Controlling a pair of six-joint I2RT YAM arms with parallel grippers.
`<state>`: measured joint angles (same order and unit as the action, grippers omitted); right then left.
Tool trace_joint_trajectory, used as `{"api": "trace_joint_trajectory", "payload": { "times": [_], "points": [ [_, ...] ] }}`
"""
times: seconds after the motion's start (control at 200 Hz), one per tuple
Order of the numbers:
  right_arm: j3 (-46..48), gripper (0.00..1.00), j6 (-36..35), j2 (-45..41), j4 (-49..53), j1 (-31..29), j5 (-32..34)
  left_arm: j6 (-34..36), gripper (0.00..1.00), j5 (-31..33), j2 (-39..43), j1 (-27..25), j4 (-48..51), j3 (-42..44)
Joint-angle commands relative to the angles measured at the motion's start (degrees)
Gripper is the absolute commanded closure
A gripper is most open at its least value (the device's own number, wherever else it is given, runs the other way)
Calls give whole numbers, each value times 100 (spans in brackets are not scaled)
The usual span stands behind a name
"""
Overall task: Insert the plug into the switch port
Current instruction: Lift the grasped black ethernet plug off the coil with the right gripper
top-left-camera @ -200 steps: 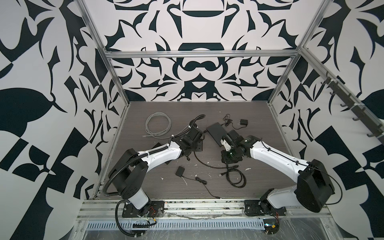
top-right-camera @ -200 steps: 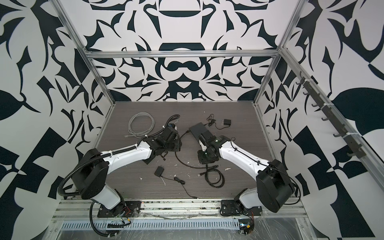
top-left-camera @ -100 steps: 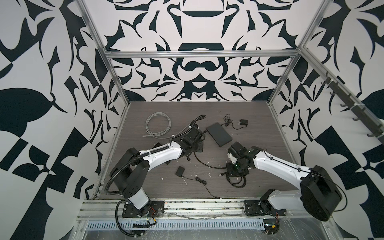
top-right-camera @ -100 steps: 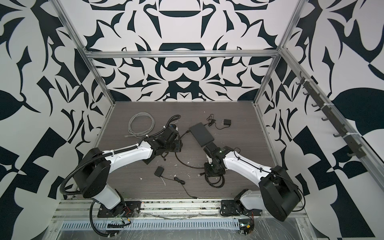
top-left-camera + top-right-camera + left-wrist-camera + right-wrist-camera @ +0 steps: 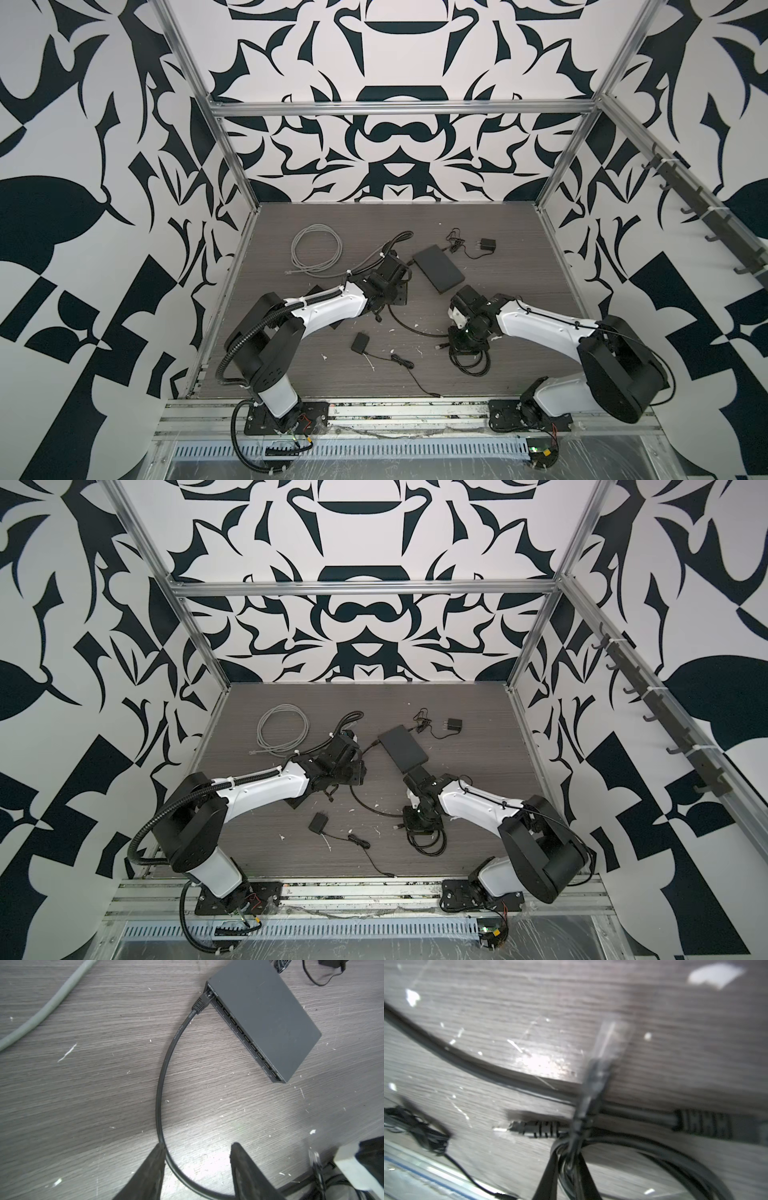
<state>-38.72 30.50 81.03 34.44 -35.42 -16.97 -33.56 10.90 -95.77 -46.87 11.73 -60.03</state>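
The switch [image 5: 438, 268] [image 5: 402, 750] is a flat dark grey box with a row of ports [image 5: 245, 1038]. A black plug [image 5: 200, 1002] sits in its end port. That plug's cable [image 5: 161, 1088] curves back below the fingers of my left gripper [image 5: 197, 1147] [image 5: 379, 313], which is open; the cable touches neither finger [image 5: 153, 1167]. My right gripper [image 5: 570, 1147] [image 5: 465, 343] [image 5: 419, 823] is low over a black cable coil [image 5: 471, 363], shut on the bundle. A blurred clear-tipped plug [image 5: 604, 1049] sticks out from between its fingers. Another plug [image 5: 533, 1126] lies loose on the table.
A grey coiled cable [image 5: 316, 249] [image 5: 41, 1012] lies at the back left. A small black adapter [image 5: 359, 343] with a thin lead rests front centre. A wall plug [image 5: 486, 244] and thin wire sit behind the switch. A third cable boot [image 5: 704, 1126] lies beside the coil.
My right arm has swung from beside the switch toward the front, dropped onto the black coil, and its jaws have closed. The left arm has not moved.
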Motion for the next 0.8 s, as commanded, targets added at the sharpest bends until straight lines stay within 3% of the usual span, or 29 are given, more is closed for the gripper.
{"api": "trace_joint_trajectory", "payload": {
  "times": [0.0,0.2,0.485,0.605,0.795],
  "points": [
    [-181,87,-101,-171,-117,-37,-174,42,46,35,-81,12,67,-251],
    [-435,88,-122,-549,-81,-36,-324,53,46,71,-49,29,75,-286],
    [-908,88,-159,-419,-200,-36,-404,71,46,-226,150,29,45,-191],
    [-1239,87,-90,-167,-626,-18,-436,208,46,-668,310,80,-161,-123],
    [-1231,86,-400,329,-1743,6,-762,104,47,-1951,374,514,-1278,409]
  ]
}}
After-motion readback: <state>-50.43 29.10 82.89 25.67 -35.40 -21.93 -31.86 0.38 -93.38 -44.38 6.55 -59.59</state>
